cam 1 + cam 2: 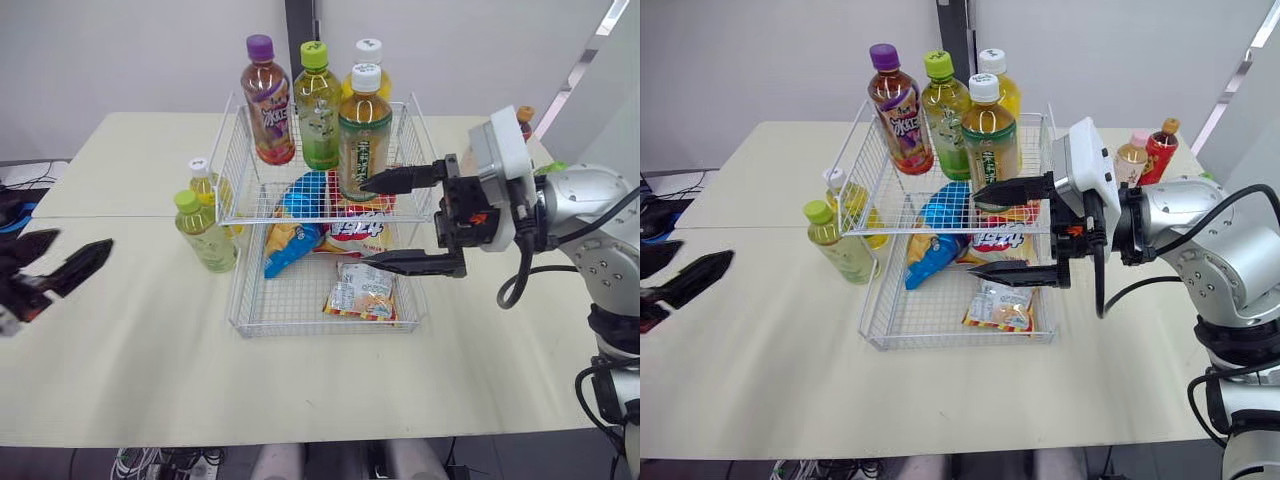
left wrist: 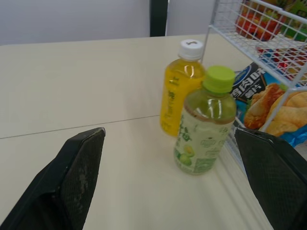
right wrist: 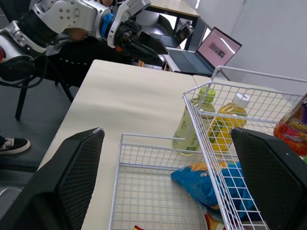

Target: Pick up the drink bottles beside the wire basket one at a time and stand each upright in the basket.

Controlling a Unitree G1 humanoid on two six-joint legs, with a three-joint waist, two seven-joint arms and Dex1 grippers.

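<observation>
**Progress.** The wire basket [image 1: 300,331] stands mid-tabletop [image 1: 130,370]. Its upper tier [image 1: 232,150] carries four bottles: the purple-capped bottle [image 1: 266,100], the lime-capped bottle [image 1: 318,110], the rear white-capped bottle [image 1: 370,52] and the front tea bottle [image 1: 364,130]. By my assessment these four are done. The lower tier holds snack bags [image 1: 360,290] and no bottles.

**Outstanding.** Two bottles stand on the tabletop just beside the basket's left wall: the yellow bottle [image 2: 180,91], and the pale green bottle [image 2: 206,124] close in front of it. Past the basket's far right corner stand a pink-capped bottle [image 1: 1133,155], a red bottle [image 1: 1162,145] and a green-capped bottle, partly hidden by the right arm. I judge that five bottles are left to place, so the task is roughly half complete.

**Orientation.** Every bottle, placed or waiting, is upright with its long axis vertical and its cap up. None is tilted or lying down. The waiting bottles therefore need no turning, only a lift and transfer.

**Pincers.** The right pincer [image 1: 365,222] is spread wide and holds nothing. It reaches in from the basket's right side, with its upper finger at the front tea bottle's label and its lower finger over the snack bags. The left pincer [image 1: 80,245] is also spread wide and empty. It hangs above the tabletop well left of the basket, facing the yellow and pale green bottles.
</observation>
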